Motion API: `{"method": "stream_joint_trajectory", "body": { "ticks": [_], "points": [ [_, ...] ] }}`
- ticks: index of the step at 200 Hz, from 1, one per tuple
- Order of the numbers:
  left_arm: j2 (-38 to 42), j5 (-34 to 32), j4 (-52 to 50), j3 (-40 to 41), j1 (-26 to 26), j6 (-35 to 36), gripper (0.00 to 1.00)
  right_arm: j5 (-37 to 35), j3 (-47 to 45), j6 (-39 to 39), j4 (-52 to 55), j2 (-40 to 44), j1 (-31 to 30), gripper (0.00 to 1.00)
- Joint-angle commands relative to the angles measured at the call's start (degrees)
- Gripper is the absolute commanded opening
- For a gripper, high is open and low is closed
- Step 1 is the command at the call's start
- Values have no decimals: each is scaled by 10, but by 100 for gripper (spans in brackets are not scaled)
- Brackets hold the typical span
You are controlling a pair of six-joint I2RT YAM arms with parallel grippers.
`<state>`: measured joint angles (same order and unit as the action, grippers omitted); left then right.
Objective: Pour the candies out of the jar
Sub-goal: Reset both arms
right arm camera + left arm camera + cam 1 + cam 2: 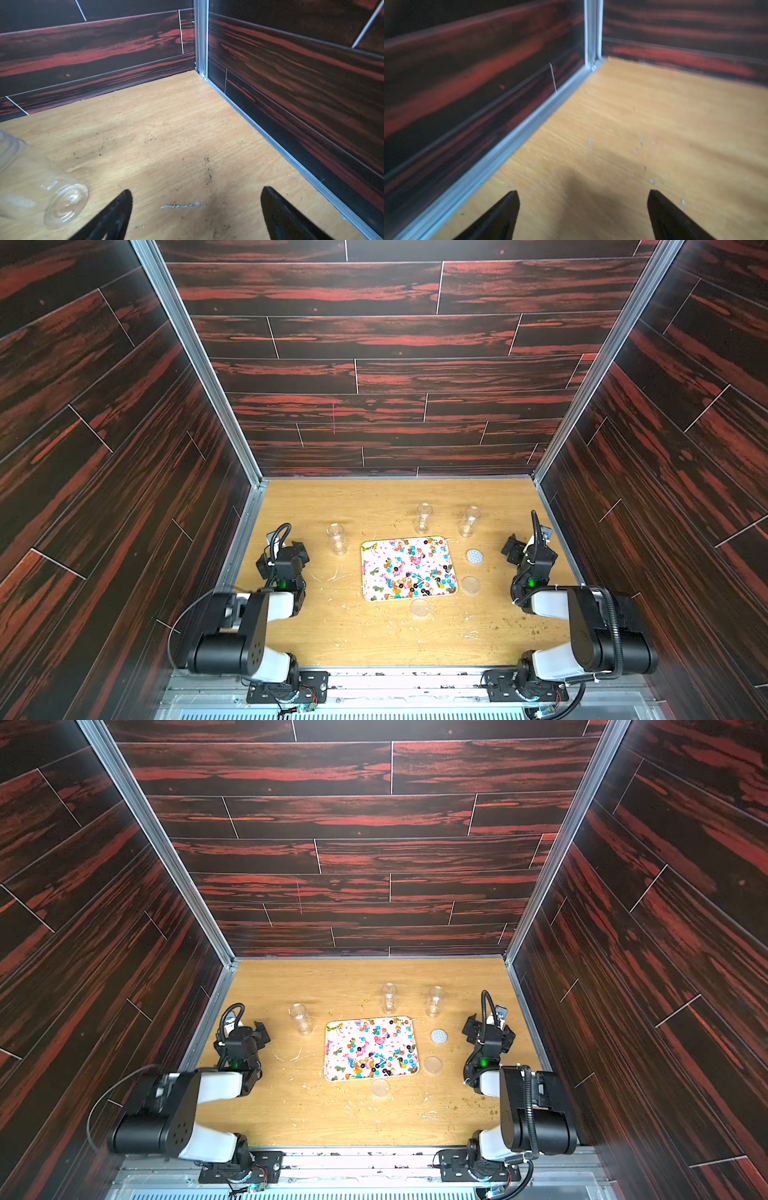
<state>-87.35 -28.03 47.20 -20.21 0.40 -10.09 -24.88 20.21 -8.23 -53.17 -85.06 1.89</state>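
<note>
Three clear jars stand upright without lids on the wooden table, and I see no candies inside them: one at the left [336, 537], one at the back [423, 517] and one at the back right [469, 520]. The candies [409, 568] lie scattered over the flowered tray [364, 572] in the middle, seen in both top views. My left gripper [291, 551] hangs open by the left wall, nothing between its fingers [508, 207]. My right gripper [524, 549] is open near the right wall, with the back right jar [41, 187] beside it, untouched.
Three round lids lie flat by the tray: a patterned one [474, 556], a clear one [470, 585] and another at the tray's front edge [419, 608]. Greenish crumbs [536, 630] speckle the table. Dark walls [124, 489] enclose three sides.
</note>
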Motion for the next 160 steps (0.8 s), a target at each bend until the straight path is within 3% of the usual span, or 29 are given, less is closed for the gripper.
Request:
{"method": "stream_joint_trajectory", "body": {
  "ticks": [1,49,160],
  "points": [
    [-6,47,18,-27,5,7,100,30,27,16,-12,-25,-3,99],
    [-5,49,19,-26,5,10,100,75,8,30,-46,-24,-4,99],
    [-10,64,-5,-41,5,18,100,75,10,32,-45,-26,-3,99]
  ]
}}
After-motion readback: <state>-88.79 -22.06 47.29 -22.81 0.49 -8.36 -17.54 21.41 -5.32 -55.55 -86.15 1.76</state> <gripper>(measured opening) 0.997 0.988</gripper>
